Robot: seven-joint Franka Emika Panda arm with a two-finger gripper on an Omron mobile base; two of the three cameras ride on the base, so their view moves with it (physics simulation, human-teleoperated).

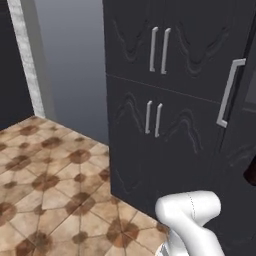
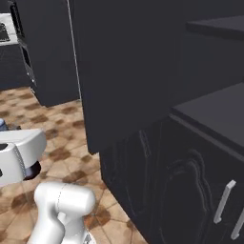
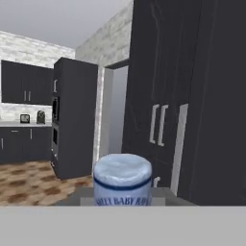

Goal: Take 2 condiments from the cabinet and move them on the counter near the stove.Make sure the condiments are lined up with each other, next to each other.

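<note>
Right at the hand view's bottom center sits the condiment bottle (image 3: 122, 180), pale blue cap facing up, long axis upright, label text partly visible below the cap. Gripper clenched on it, fingertips hidden. Beyond: tall black cabinet (image 3: 158, 86) w/ paired handles (image 3: 157, 125), tile floor (image 1: 45, 185).

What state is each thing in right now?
Bottle: pale blue cap up, upright between the jaws, off any surface.
Gripper: shut on the bottle.
Cabinet doors with paired handles: closed.
Door with long grey bar handle: can't tell whether it's open.
</note>
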